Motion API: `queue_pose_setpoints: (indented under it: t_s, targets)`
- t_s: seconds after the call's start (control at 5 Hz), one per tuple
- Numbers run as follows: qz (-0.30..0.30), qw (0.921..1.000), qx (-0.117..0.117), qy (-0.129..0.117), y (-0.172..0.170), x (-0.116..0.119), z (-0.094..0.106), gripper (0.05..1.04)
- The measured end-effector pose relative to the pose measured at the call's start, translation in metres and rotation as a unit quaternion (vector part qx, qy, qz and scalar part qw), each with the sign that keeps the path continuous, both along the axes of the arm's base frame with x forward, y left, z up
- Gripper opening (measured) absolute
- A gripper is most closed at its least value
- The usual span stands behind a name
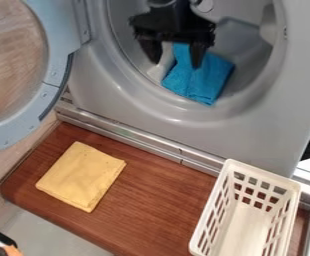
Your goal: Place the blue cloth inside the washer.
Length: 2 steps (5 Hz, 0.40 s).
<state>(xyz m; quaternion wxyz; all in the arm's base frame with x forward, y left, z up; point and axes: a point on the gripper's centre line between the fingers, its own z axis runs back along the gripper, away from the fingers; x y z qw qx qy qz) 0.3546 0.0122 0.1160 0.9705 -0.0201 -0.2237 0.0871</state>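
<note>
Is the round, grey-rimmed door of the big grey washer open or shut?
Open. The door stands swung out to the view's left, leaving the blue cloth visible inside the washer.

A brown wooden worktop lay along a metal rail, with a grey surface below its lower-left edge.

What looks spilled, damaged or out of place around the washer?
Nothing stands out: the blue cloth is inside the open washer, the yellow cloth lies flat on the wooden surface, and the white basket stands upright.
</note>
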Motion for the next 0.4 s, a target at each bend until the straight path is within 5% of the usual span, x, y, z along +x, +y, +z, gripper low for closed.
queue_pose_setpoints:
  t_s: [0.2,0.4]
  targets:
    - [-0.008,0.9972,-0.018,0.072,0.003,-0.010,-0.035,0.999]
    - [-0.020,0.9934,-0.006,0.113,0.003,-0.019,-0.060,0.999]
